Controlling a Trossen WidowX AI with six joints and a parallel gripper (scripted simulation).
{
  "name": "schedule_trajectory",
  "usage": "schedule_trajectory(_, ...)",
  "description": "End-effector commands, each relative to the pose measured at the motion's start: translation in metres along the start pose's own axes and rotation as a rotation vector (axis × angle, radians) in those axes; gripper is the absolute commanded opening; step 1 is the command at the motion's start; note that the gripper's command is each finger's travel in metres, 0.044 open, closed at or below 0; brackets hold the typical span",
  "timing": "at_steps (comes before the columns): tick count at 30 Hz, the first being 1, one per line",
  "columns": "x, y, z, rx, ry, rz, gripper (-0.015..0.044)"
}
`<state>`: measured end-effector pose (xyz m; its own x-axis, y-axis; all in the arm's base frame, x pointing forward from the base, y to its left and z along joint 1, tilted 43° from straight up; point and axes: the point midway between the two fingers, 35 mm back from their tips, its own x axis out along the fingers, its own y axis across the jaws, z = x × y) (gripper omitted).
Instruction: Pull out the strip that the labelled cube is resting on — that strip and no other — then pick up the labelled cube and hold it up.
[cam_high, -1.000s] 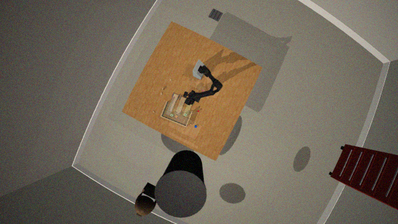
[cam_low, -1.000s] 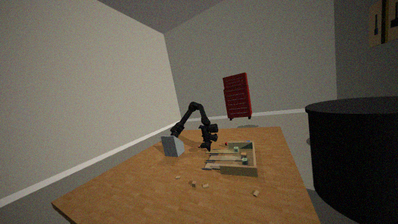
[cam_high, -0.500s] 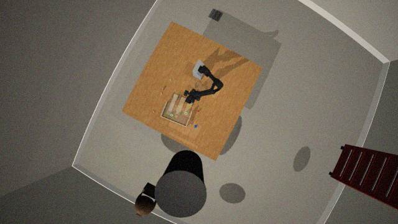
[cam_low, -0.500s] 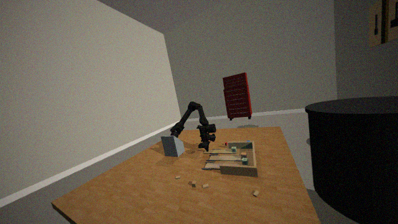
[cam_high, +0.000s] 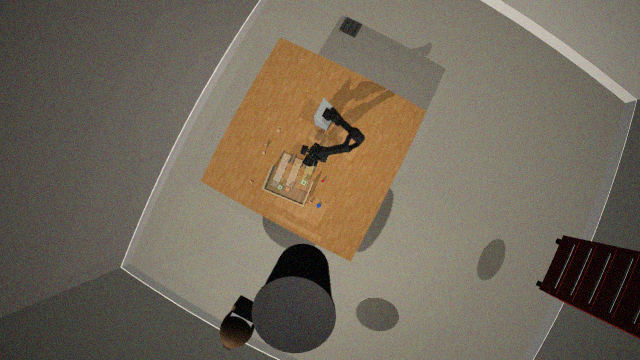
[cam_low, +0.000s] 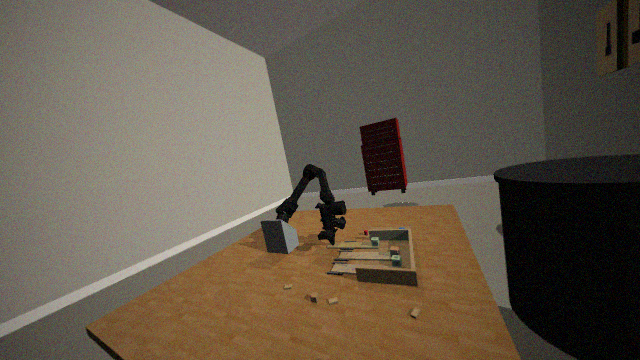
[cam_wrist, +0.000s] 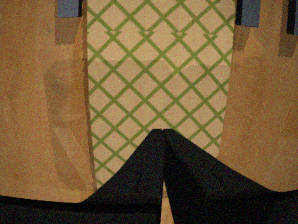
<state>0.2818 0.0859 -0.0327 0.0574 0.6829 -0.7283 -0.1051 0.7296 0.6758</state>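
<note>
- Had the gripper (cam_high: 308, 163) (cam_low: 328, 240) (cam_wrist: 161, 139) closed narrow, its two fingertips meeting and nothing between them
- Pointed these fingertips down over the green-latticed strip (cam_low: 350, 246) (cam_wrist: 160, 85), near its outer end; could not tell whether they touched it
- In the wrist view, showed a blue-grey bar (cam_wrist: 69, 9) on one side of this strip and a second bar (cam_wrist: 248, 12) on the other side, both apart from the fingers
- Bent the black arm (cam_high: 356, 137) (cam_low: 311, 172) high over the table (cam_high: 260, 110) (cam_low: 225, 310), with a pale blue-grey block (cam_high: 321, 119) (cam_low: 291, 237) near its foot
- Beside the latticed strip, laid also a middle strip (cam_high: 295, 171) (cam_low: 367, 256) and a near strip (cam_high: 281, 167) (cam_low: 344, 270), all reaching into the low-walled tray (cam_high: 282, 196) (cam_low: 387, 276)
- Inside the tray, showed one green cube (cam_high: 303, 183) (cam_low: 375, 242) at the inner end of the latticed strip, and another green cube (cam_high: 280, 187) (cam_low: 396, 260) near an orange cube (cam_high: 287, 189) (cam_low: 394, 250)
- Could not read which one was the labelled cube; from the pale marks, could suspect either green one
- Outside the tray, placed a small red thing (cam_high: 323, 180) (cam_low: 366, 232) and a small blue thing (cam_high: 318, 205) (cam_low: 402, 228)
</note>
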Motion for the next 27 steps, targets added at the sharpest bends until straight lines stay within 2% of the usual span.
schedule_trajectory(1, 0.006, 0.000, -0.017, 0.015, 0.034, 0.007, 0.0000)
schedule_trajectory(27, 0.005, 0.000, -0.041, 0.016, 0.035, 0.007, 0.0000)
